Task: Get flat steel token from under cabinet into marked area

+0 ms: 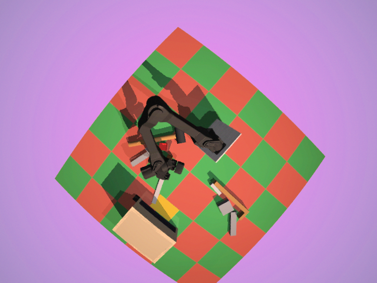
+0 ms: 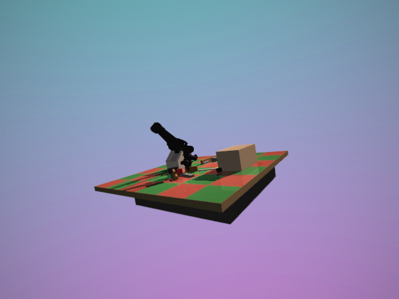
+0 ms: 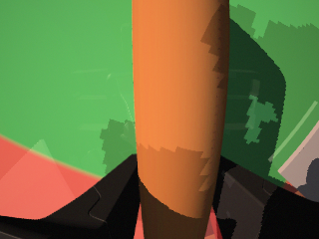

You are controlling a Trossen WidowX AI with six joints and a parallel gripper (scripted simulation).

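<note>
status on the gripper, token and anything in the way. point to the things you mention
Gripper (image 1: 162, 177) (image 2: 186, 167) (image 3: 173, 162) shut on orange-handled tool (image 2: 193, 168) (image 3: 180, 100). Token not visible. Pale shaft (image 1: 158, 189) reaches over yellow area (image 1: 168, 209), short of cabinet (image 1: 144, 234) (image 2: 229, 161).

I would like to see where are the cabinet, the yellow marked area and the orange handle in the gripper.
Cabinet (image 1: 144, 234) (image 2: 229, 161): top, its roof; exterior, its side wall.
Yellow marked area (image 1: 168, 209): top, its bare middle.
Orange handle (image 3: 179, 100): wrist, its shaft.

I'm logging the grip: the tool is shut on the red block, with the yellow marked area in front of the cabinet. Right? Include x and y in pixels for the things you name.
Not the red block (image 1: 163, 146) (image 2: 180, 171): the wrist view shows the tool (image 3: 173, 162) shut on an orange handle (image 3: 179, 90). The rest stands.
</note>
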